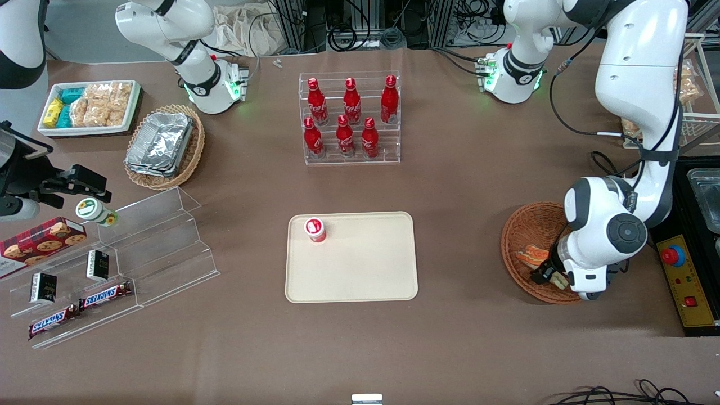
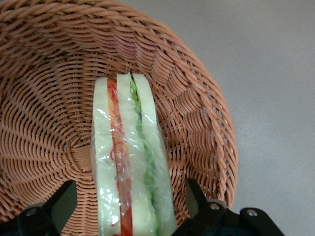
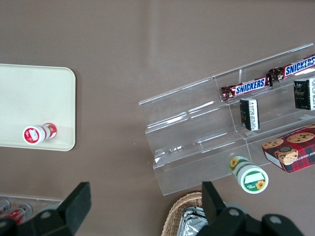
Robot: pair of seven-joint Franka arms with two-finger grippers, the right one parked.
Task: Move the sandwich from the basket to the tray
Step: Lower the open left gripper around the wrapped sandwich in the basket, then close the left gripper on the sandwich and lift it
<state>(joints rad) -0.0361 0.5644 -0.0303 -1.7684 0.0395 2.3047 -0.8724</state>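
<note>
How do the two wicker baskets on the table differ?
The round reddish-brown woven basket holds the wrapped triangular sandwich, with the left arm's hand open astride it; the lighter oval wicker basket holds stacked foil containers. The round one sits nearer the front camera, toward the working arm's end. Both are shallow and woven.

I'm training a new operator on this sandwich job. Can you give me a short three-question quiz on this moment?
1. True or false: the sandwich lies on the tray.
2. The gripper is: A) open, straddling the sandwich; B) shut on it; C) over the tray.
3. What already stands on the tray?

Key: 1 false, it is in the basket. 2 A. 3 A small red cup with a white lid.
</note>
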